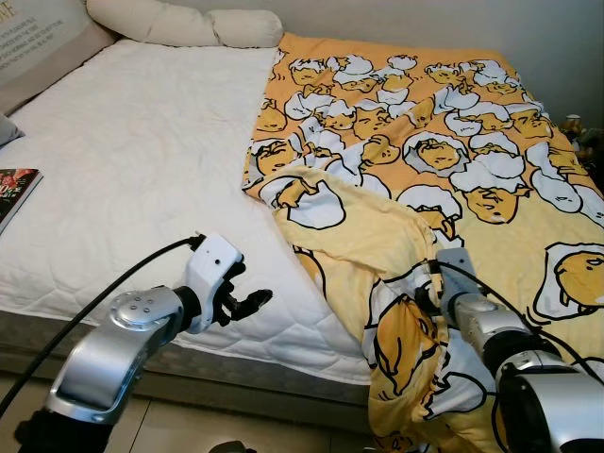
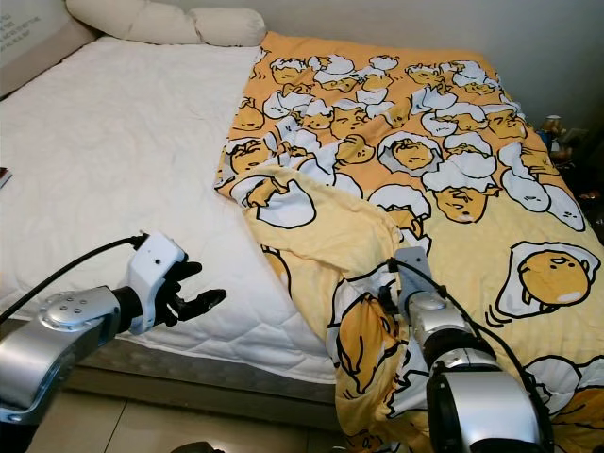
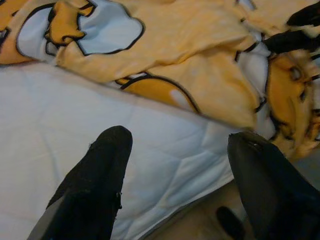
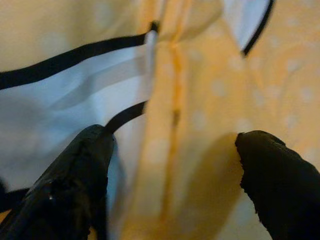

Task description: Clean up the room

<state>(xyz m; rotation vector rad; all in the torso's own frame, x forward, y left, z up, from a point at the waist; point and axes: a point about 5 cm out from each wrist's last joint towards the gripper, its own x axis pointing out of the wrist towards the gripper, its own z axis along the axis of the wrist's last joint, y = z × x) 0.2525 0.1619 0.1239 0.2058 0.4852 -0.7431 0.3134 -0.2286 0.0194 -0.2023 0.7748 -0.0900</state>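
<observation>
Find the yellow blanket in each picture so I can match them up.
Left eye: blanket covers the bed's right half, bunched at the near edge.
Right eye: blanket, same place.
Left wrist: across the far side, beyond the open jaws.
Right wrist: close up between the jaws.
Shared landmark: white mattress.

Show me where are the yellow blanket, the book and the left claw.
yellow blanket [image 1: 472,151], left eye view, its flat printed middle.
book [image 1: 13,189], left eye view, its cover.
left claw [image 3: 175,175], left wrist view, midway between its fingertips.

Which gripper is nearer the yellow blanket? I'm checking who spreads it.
Right. The right gripper is just above the yellow blanket, jaws open; the left gripper hovers over the white mattress beside it.
</observation>
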